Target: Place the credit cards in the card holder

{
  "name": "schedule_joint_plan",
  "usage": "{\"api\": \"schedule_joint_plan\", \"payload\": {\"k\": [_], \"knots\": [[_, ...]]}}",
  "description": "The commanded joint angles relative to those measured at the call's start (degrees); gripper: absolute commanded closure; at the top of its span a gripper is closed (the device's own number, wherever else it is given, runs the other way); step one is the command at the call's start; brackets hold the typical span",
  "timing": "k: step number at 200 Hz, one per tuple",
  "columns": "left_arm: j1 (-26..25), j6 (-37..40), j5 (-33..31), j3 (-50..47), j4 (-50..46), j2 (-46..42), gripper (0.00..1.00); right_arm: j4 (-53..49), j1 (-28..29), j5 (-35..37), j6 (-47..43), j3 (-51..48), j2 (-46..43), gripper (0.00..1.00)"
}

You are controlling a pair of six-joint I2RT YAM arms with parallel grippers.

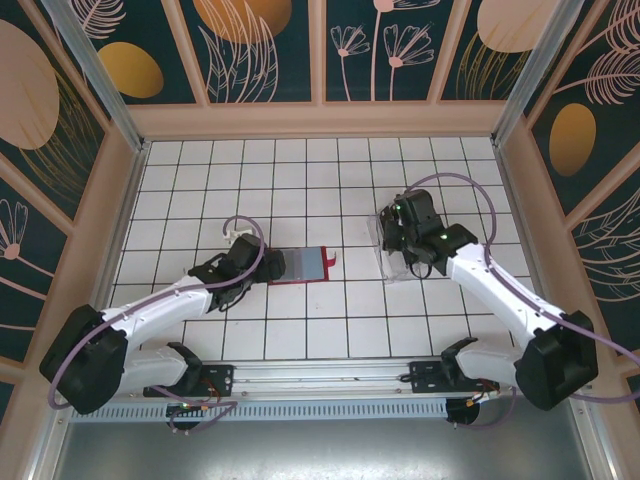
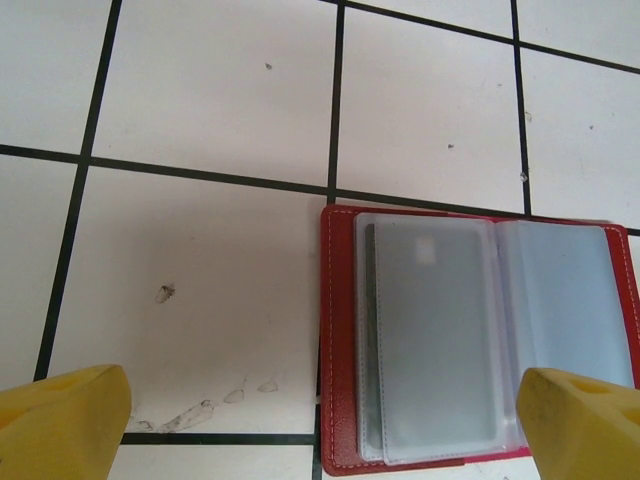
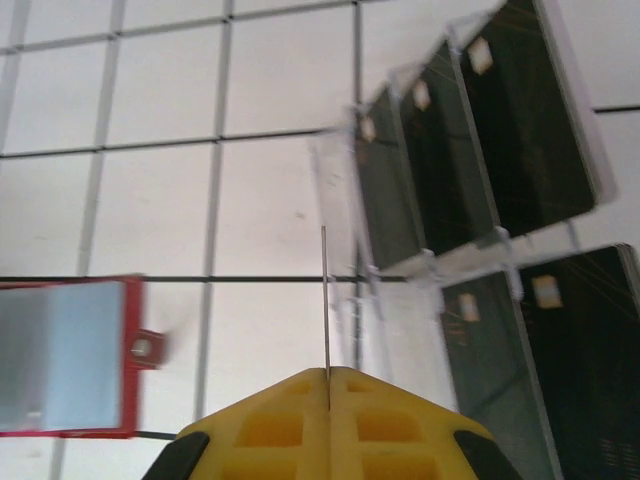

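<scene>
Room lies open along the far and left edges of the tabletop (image 1: 200, 170). Near its middle the card holder (image 2: 475, 335) lies spread flat, sleeves up, its left edge between the wide-apart fingers of the left gripper (image 2: 322, 425). Right of centre, the right gripper (image 3: 328, 372) is pinched together on a credit card (image 3: 325, 290) seen edge-on, just beside the clear rack (image 3: 400, 270) holding more credit cards (image 3: 520, 110).

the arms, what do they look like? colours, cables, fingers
The left arm and right arm match: white rounded links, black joints and bases, black wrist housings. A mauve cable loops off each. The left gripper and right gripper have yellow moulded fingers; the right one's show square recesses.
</scene>
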Motion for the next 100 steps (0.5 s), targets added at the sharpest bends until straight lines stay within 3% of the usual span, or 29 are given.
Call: {"api": "schedule_joint_plan", "payload": {"k": [1, 44, 100], "knots": [[0.05, 1.91, -2.13, 2.16, -2.49, 1.88, 0.01, 5.03, 1.00, -6.48, 4.16, 0.36, -1.55, 1.00], [0.23, 3.87, -5.49, 4.42, -3.41, 5.70, 0.01, 28.89, 7.12, -15.63, 14.19, -8.55, 0.99, 1.00], [2.80, 5.10, -5.18, 6.84, -3.56, 11.47, 0.01, 53.64, 15.49, -16.76, 21.41, -13.20, 18.34, 1.00]]}}
